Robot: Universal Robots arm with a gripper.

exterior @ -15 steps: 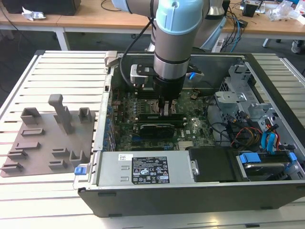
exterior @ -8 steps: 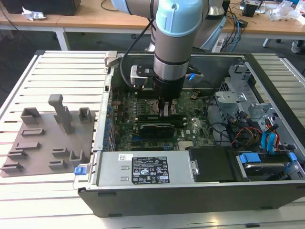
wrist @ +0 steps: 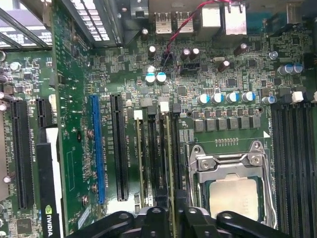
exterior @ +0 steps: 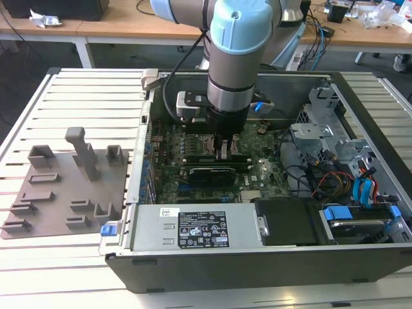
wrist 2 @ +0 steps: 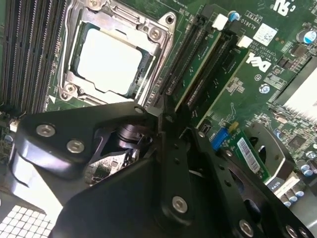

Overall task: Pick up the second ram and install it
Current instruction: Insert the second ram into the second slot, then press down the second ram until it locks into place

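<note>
The second ram [wrist: 168, 148], a thin green stick seen edge-on, stands upright in a black memory slot beside the processor socket [wrist: 233, 193]. My gripper [wrist: 171, 214] is straight over about the middle of it, with the black fingers [wrist 2: 171, 148] closed against the stick's two faces. In the second wrist view the second ram [wrist 2: 200, 62] runs away from the fingertips, and my gripper [wrist 2: 173, 111] grips it near its middle. Another green stick [wrist 2: 224, 74] sits in the neighbouring slot. In the exterior view my gripper [exterior: 228, 153] reaches down into the open computer case, onto the motherboard [exterior: 257, 174].
A grey holder plate [exterior: 64, 187] with raised blocks lies at the exterior view's left of the case. Inside the case are a dark graphics card [exterior: 206, 174], a power supply [exterior: 193, 228], and drive cages with cables [exterior: 335, 174]. A row of free memory slots [wrist: 294, 163] flanks the socket.
</note>
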